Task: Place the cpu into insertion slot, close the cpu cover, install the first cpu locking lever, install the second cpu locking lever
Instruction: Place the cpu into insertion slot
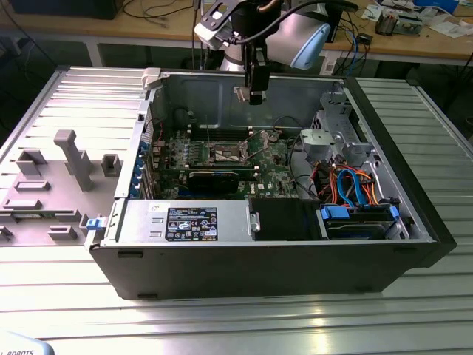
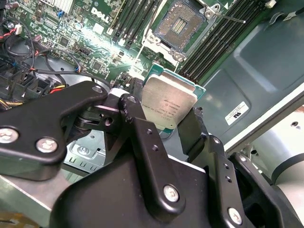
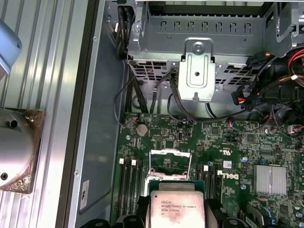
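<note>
The gripper (image 1: 256,95), upper centre in the exterior view, clasped the cpu (image 2: 172,95); its fingers (image 2: 142,130) hid two edges. The chip was silver-grey with a green rim and unreadable print.

Arm (image 1: 284,29) is showing silver-grey casing with a pale blue cap (image 1: 310,43), upper centre of the exterior view. Black cable (image 1: 288,15) is looping over it. Matte black gripper (image 2: 164,111) is carrying silver screws (image 2: 171,192).
</note>
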